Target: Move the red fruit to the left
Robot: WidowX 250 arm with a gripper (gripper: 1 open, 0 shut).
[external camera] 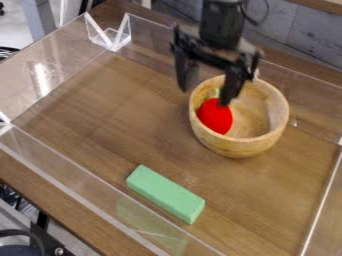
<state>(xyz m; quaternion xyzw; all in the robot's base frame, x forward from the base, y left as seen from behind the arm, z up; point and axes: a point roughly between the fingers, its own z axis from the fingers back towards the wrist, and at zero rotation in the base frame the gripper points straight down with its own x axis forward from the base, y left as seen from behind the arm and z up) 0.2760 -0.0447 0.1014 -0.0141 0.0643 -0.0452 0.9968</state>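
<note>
Jaws: we see the gripper (211, 82) spread wide, grasping nothing, pointing down.
Red fruit: the red fruit (214, 116) lies just below the jaws — inside the wooden bowl (266, 131), likely why we approach from above.
Green block: the green block (166, 193) sits well apart from the jaws, toward the front.
Writing: we find none legible.
</note>
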